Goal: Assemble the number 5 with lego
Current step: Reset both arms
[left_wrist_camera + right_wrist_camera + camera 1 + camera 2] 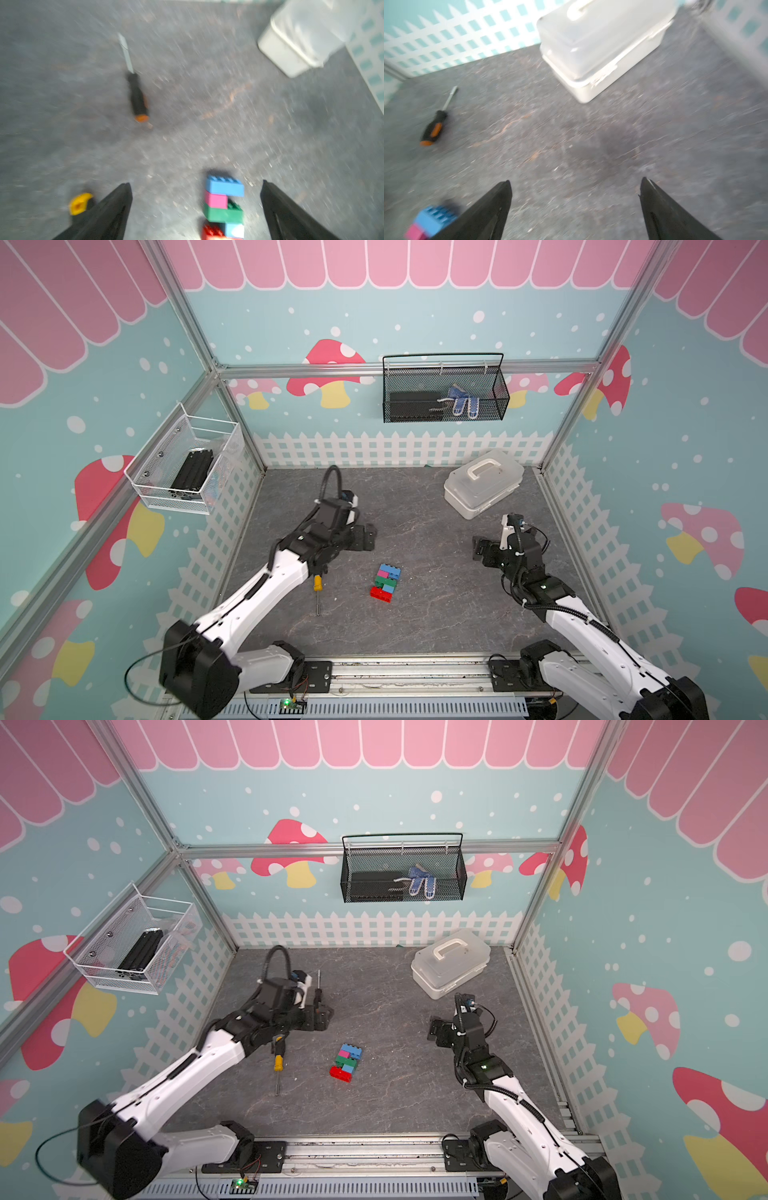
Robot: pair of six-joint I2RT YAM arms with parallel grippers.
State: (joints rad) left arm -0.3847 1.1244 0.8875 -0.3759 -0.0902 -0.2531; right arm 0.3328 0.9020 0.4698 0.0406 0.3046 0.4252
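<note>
We see left end effector [195, 185] and right end effector [575, 182] gaping, empty; the 5 [385, 582] lies on the desk [436, 614].

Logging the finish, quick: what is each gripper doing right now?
Left gripper: open, holding nothing.
Right gripper: open, holding nothing.

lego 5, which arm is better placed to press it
Left. The open left gripper frames the lego 5 between its fingertips in its wrist view; the open right gripper has it off to one side.
</note>
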